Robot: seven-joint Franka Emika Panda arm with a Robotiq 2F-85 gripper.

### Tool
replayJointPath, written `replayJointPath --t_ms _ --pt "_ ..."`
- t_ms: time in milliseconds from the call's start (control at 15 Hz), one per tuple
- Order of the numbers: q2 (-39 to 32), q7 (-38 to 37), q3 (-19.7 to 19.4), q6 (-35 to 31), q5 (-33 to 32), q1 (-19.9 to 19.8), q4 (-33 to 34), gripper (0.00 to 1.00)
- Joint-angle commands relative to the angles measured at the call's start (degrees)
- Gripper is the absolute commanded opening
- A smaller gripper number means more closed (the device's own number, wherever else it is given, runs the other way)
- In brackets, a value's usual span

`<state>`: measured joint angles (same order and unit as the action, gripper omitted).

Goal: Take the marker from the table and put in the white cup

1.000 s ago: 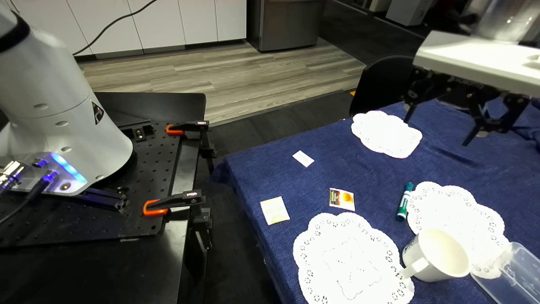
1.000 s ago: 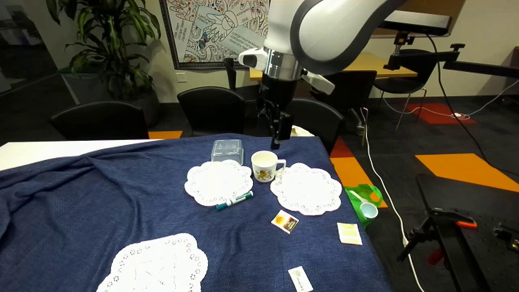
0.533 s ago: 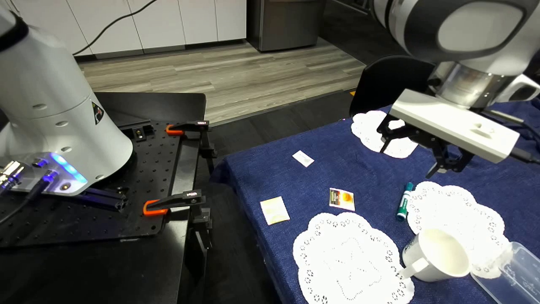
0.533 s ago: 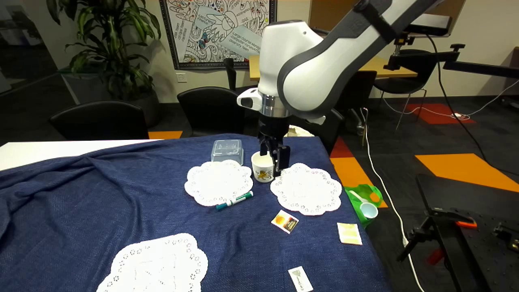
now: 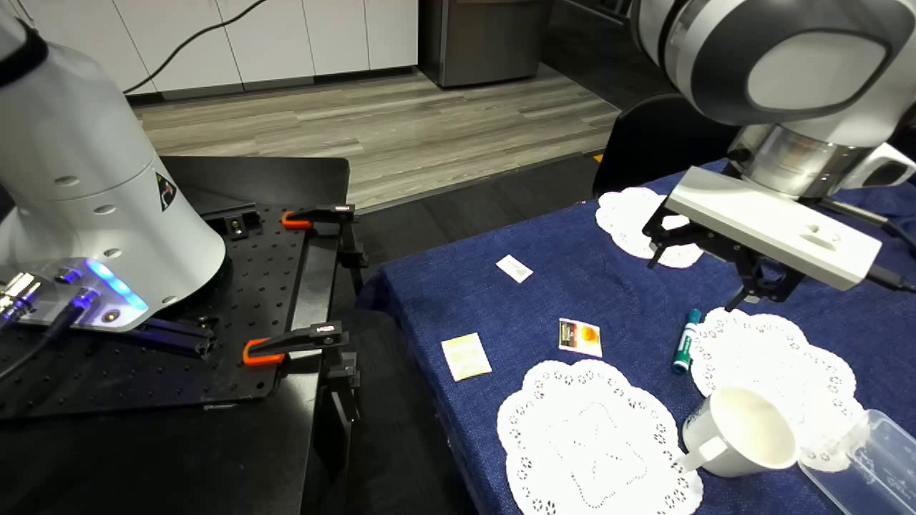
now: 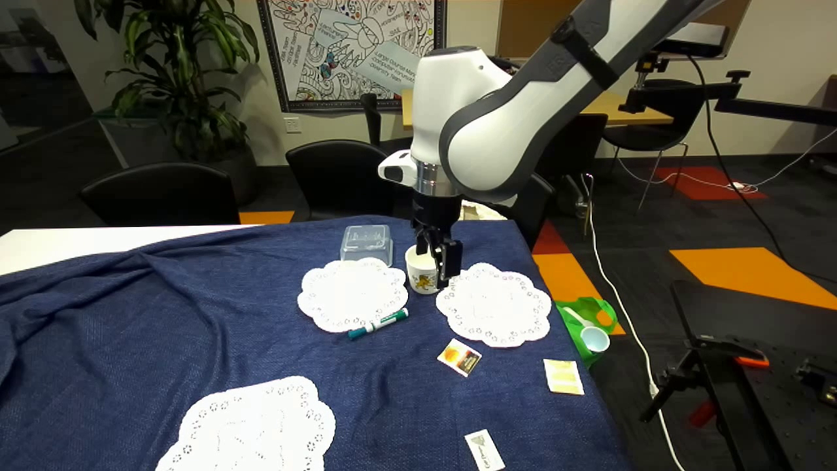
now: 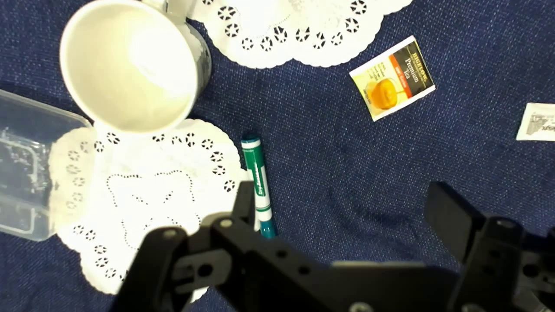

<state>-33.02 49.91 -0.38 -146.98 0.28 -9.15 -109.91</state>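
- Gripper (image 7: 341, 193): fingers spread wide, grasping nothing; it hangs raised over the table (image 7: 329, 147).
- Marker (image 7: 259, 182): lies flat on the table along the edge of a doily (image 7: 164, 173), which it appears to touch. Not yet picked up.
- Alignment: in the wrist view the finger spread runs across the marker's length, a setting judged suited to pinching its barrel. The marker sits near one finger's line rather than midway, so a sideways correction before descent seems called for.
- Hazard, as judged: the finger on the doily's side could catch the paper.
- Cup (image 7: 134, 65): upright, near the marker, its mouth facing up; judged fit to receive a drop from above.
- Cup contents: no object made out; glare whitens part of the inner wall.
- Container (image 7: 21, 173): clear, just beside the cup. Its base appears uppermost, so it is judged unable to receive anything as it stands. It overlaps the doily; which lies on top cannot be told.
- Tea packet (image 7: 392, 78): flat on the table, apart from the marker; judged no obstruction.
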Motion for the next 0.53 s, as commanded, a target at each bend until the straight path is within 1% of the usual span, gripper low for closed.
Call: replayJointPath --t_ms 0,267,467 --pt "-1.86 -4.55 -0.93 -3.74 -5.09 1.26 0.96 1.0" --pt "-6.74 -8.49 -1.68 -8.91 -10.97 2.57 3.66 1.0" --pt "-11.26 -9.32 -0.84 -9.04 -12.17 2.06 7.41 1.0"
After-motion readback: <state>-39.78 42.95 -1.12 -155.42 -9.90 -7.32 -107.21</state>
